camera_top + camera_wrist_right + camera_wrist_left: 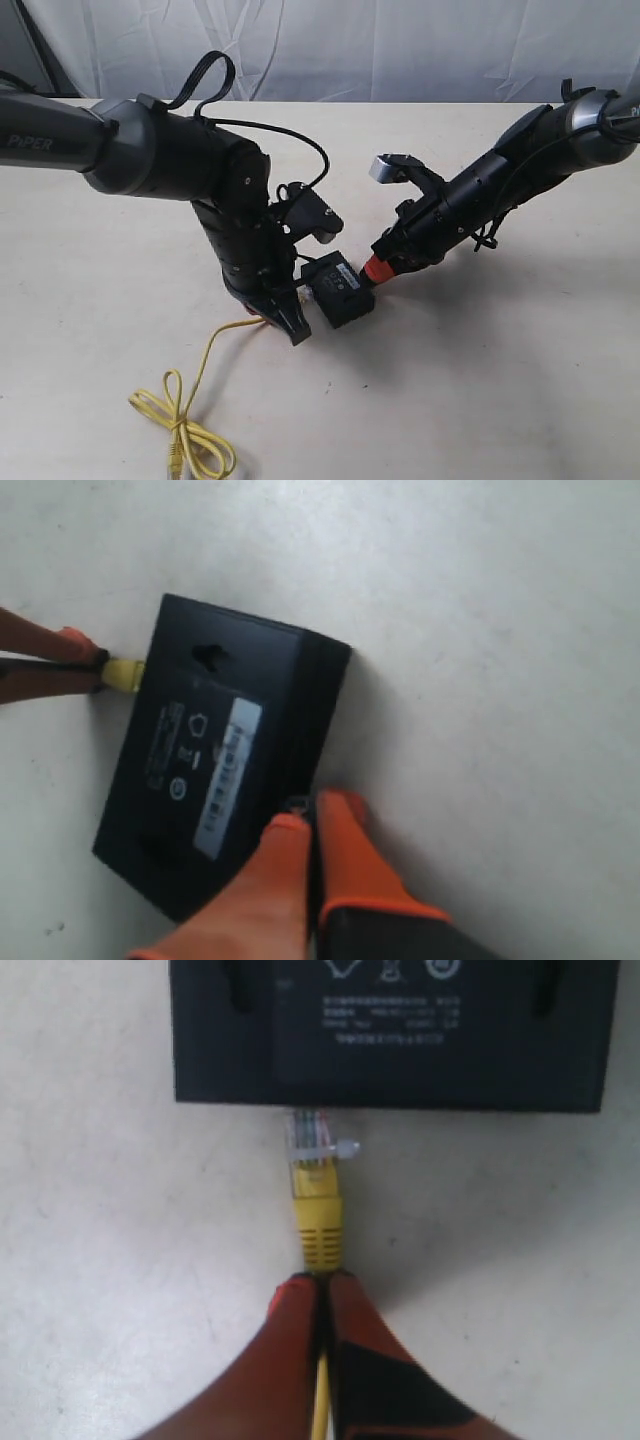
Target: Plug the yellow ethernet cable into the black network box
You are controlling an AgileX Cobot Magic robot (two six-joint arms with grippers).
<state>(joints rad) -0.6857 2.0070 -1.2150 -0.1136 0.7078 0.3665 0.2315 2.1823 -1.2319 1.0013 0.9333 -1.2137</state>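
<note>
From left wrist only, left pincer [320, 1285] clamps yellow ethernet cable [317, 1222], plug [308, 1138] touching black network box [400, 1060].

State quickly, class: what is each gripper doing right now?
Left gripper: closed on the yellow ethernet cable.
Right gripper: closed, empty, tips at the black network box.

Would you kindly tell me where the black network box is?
In the exterior view the black network box sits near the centre, between the left end effector, which pinches the yellow ethernet cable, and the right end effector.
</note>
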